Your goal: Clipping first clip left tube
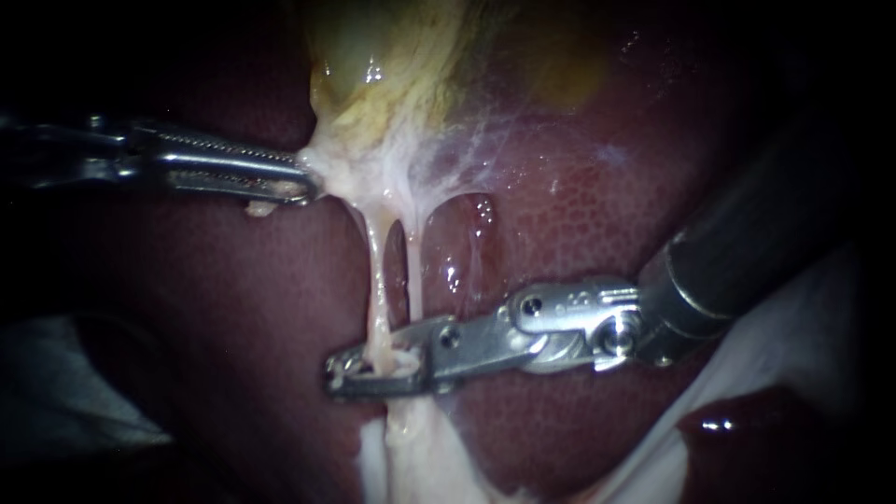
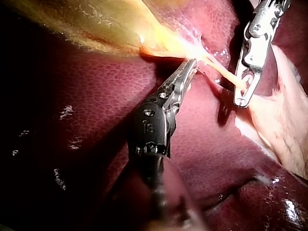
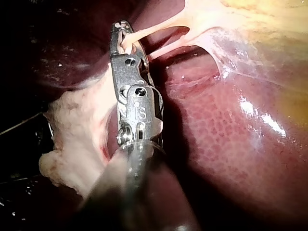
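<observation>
**Risk: the clip catches the wrong tissue or the tube tears under tension**

- Left instrument (image 1: 303, 177): jaws clamped on the pale neck of the gallbladder (image 1: 392, 65), pulling it sideways. Both tubes are stretched taut over the liver (image 1: 579, 233).
- Right instrument (image 1: 350, 371): jaws narrow, closed around the left tube (image 1: 377, 280) low down, just above the pale tissue (image 1: 411, 457) it runs into. Both jaws look to be touching it. The right wrist view shows the tube entering near the jaw tips, not deep in the throat.
- I can't make out a clip inside the jaws in any view.

Failure modes, as I judge them:
1. The right tube (image 1: 416, 271) runs just beside the left one and passes close to the back of the jaws. I can't tell if it's clear. If it sits in the bite, one clip takes both.
2. The tube sits near the tips, so the clip could cover it only partly or slip off on release.
3. The tube is thin and taut. Extra pull from the left instrument, or twist from the right, could tear it at the jaws.
4. Pale tissue bunched at the bite could keep the clip from seating.
5. If the left grip slips, tension drops and the tube shifts in the jaws.
</observation>
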Robot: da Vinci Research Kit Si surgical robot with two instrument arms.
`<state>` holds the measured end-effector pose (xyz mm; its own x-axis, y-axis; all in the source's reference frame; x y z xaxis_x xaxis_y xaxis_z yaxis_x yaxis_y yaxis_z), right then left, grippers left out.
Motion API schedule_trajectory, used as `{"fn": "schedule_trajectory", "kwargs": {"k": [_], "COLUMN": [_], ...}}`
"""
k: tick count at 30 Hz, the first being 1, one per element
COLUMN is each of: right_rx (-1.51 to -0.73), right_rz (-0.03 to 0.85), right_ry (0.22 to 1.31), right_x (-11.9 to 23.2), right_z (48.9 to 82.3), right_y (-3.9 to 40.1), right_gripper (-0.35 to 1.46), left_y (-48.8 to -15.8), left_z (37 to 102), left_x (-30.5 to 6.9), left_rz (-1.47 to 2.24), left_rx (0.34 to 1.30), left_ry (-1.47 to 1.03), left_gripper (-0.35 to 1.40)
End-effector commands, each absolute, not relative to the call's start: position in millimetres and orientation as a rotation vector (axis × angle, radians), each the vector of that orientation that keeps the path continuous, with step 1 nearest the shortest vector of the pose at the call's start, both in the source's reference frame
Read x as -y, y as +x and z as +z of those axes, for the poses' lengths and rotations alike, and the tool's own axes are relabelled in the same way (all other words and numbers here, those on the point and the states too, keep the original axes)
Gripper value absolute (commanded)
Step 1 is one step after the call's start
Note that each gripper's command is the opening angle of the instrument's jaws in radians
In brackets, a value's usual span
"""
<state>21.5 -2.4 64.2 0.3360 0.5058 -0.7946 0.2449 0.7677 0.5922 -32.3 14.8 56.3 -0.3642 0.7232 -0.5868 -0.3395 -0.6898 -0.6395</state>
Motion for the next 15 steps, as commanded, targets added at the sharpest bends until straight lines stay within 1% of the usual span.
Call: {"fn": "schedule_trajectory", "kwargs": {"k": [1, 14, 15], "right_rx": [-1.237, -1.234, -1.234], "right_rz": [0.201, 0.199, 0.198], "right_ry": [0.730, 0.743, 0.745], "right_x": [2.4, 2.1, 2.1], "right_z": [64.2, 64.4, 64.4], "right_y": [21.5, 21.4, 21.4], "right_gripper": [-0.35, -0.35, -0.24], "left_y": [-32.3, -32.3, -32.3], "left_z": [56.3, 56.4, 56.5], "left_x": [-14.8, -14.9, -14.9], "left_rz": [2.086, 2.086, 2.086], "left_rx": [0.551, 0.551, 0.551], "left_ry": [-1.189, -1.189, -1.189], "left_gripper": [-0.35, -0.35, -0.35]}}
